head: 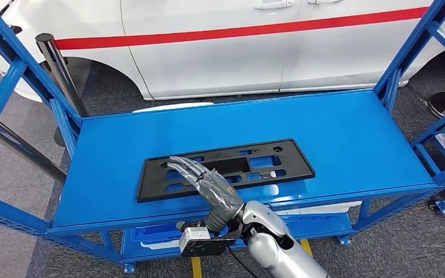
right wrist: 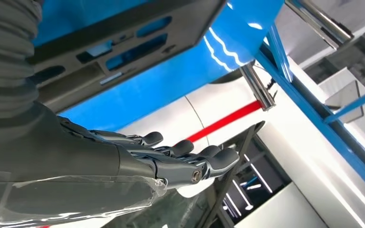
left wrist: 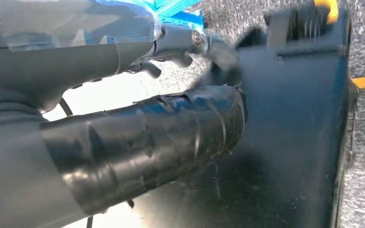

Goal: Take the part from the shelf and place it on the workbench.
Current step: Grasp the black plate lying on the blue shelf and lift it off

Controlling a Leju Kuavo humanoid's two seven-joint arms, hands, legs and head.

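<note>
Part: flat black slotted panel on blue shelf, probably light and stiff; grip long edge; right hand extended, empty; left hand state indeterminable.

The right arm comes up from below, silver at the forearm, with a grey ribbed cover at the wrist. The right hand reaches forward, its fingers stretched out nearly straight and close together, holding nothing. In the right wrist view those fingers lie side by side, extended. The left hand is seen close in the left wrist view: a thick dark thumb wrapped in tape, its grasp unclear.
</note>
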